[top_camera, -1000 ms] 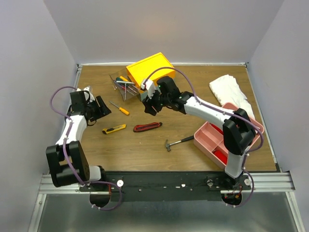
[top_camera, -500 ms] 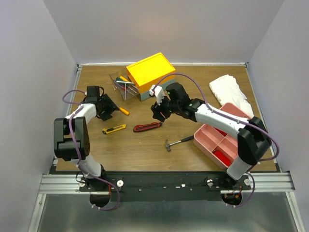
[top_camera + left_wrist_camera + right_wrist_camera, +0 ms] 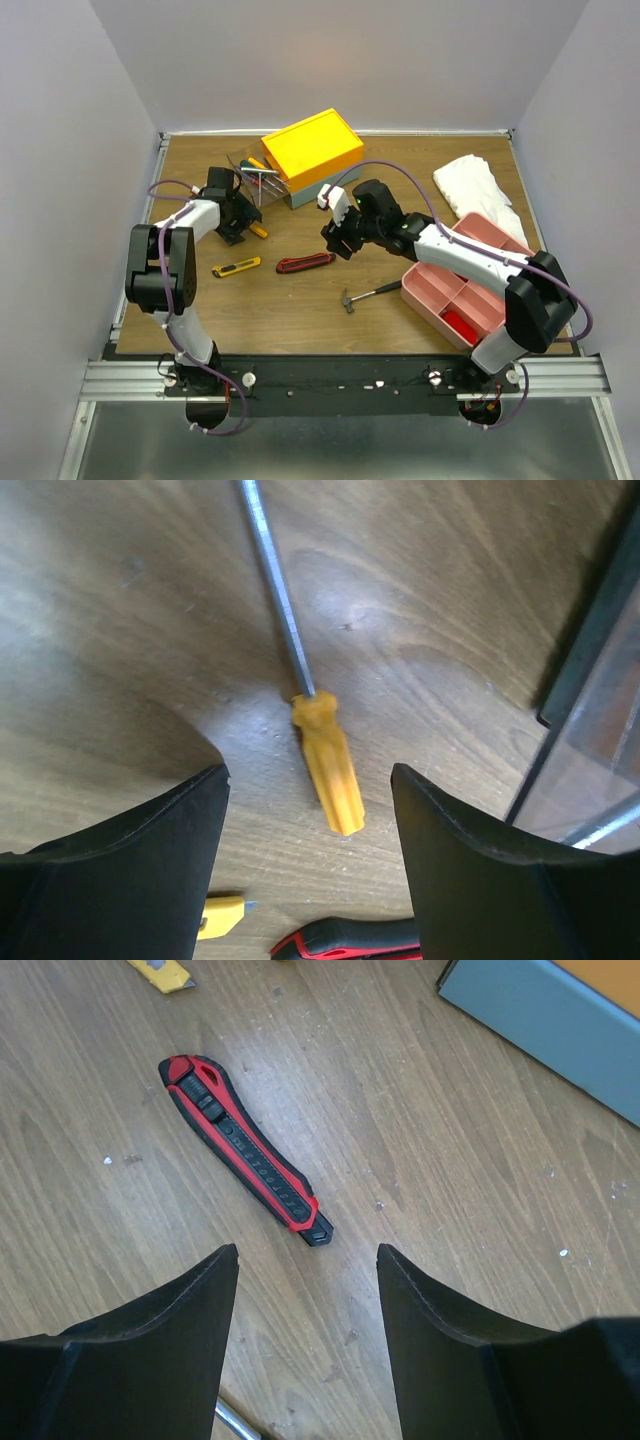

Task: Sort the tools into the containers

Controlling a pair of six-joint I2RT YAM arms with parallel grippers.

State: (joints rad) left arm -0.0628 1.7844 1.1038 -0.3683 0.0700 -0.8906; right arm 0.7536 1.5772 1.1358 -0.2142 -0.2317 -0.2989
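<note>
Hovering low over the orange-handled screwdriver (image 3: 328, 770), the left arm's jaws stand wide apart and empty — the tool lies flat on the table (image 3: 300, 320) between them, near the clear drawer (image 3: 252, 175) of the yellow-topped box (image 3: 312, 148). The right arm's jaws, likewise spread and holding nothing, hang above the red utility knife (image 3: 245, 1150); the yellow utility knife (image 3: 236, 268) and mini hammer (image 3: 368, 294) lie nearby.
</note>
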